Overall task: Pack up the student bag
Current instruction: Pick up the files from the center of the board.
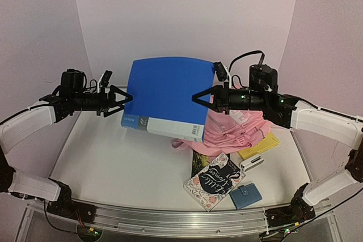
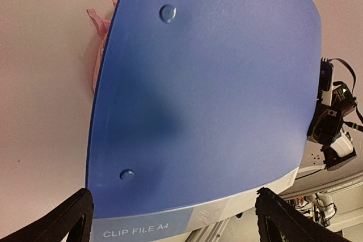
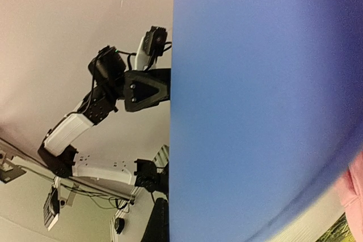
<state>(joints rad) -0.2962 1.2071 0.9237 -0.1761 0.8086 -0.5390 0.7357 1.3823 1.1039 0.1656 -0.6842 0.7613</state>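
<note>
A blue clip file [image 1: 167, 92] hangs tilted in the air above the table's middle. My right gripper [image 1: 199, 99] is shut on its right edge; in the right wrist view the file [image 3: 261, 106] fills the right half of the frame, with one dark finger [image 3: 156, 219] showing beside its edge. My left gripper [image 1: 125, 103] stands open at the file's left end, its fingers [image 2: 71, 216] wide on either side of the labelled spine [image 2: 136, 229]. The pink student bag [image 1: 235, 128] lies crumpled on the table under the file's right side, partly hidden. A pink strap [image 2: 99, 26] peeks out past the file.
Near the front right lie a patterned book [image 1: 214, 181], a blue wallet [image 1: 245, 195], a yellow flat item [image 1: 260, 147] and a small white object [image 1: 252, 162]. A curved white backdrop walls in the table.
</note>
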